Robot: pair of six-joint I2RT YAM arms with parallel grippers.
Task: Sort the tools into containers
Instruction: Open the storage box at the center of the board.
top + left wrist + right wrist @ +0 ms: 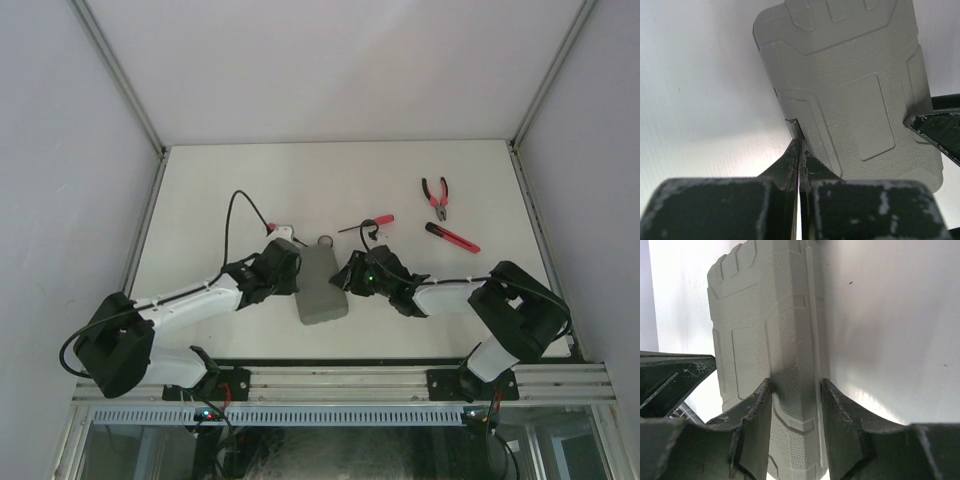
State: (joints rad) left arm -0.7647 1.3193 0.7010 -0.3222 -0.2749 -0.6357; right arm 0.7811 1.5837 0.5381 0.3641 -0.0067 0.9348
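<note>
The grey case (320,285) lies closed in the middle of the table, and also shows in the left wrist view (850,85) and the right wrist view (770,330). My left gripper (296,266) is shut, its tips (800,146) against the small latch tab on the case's left edge. My right gripper (346,277) straddles the case's right edge (795,390), one finger (756,405) on the textured lid and the other (840,405) by the seam. Red-handled pliers (437,195), a slim red-black stick tool (452,237) and a red-handled screwdriver (370,225) lie at the back right.
A second small red-handled tool (277,230) lies just behind my left wrist. A dark ring (325,240) sits at the case's far end. The table's raised side rails run along the left and right edges.
</note>
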